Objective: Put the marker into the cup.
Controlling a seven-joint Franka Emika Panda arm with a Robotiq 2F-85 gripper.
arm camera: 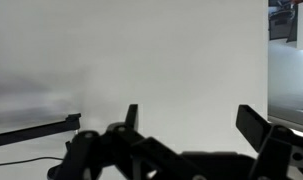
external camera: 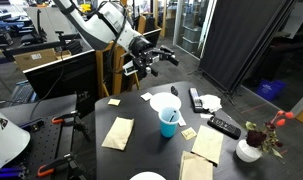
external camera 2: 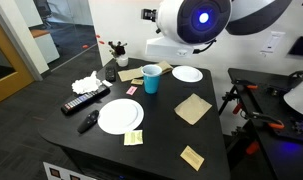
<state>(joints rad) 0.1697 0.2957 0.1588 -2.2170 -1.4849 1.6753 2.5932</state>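
Note:
The light blue cup [external camera: 166, 124] with a white rim stands near the middle of the black table [external camera: 151, 150]; it also shows in an exterior view [external camera 2: 151, 79]. A thin dark stick, the marker [external camera: 172, 115], appears to lean inside the cup, its top below the rim. My gripper [external camera: 168, 57] hangs high above the table's far side, well clear of the cup. In the wrist view the gripper [arm camera: 191, 120] is open and empty, facing a blank white wall.
Two white plates [external camera 2: 120, 115] [external camera 2: 187, 74], three black remotes [external camera 2: 84, 100] [external camera 2: 88, 121], brown napkins [external camera: 118, 132], sticky notes and crumpled tissue [external camera 2: 87, 84] lie on the table. A small white vase with red flowers [external camera: 249, 150] stands at one corner.

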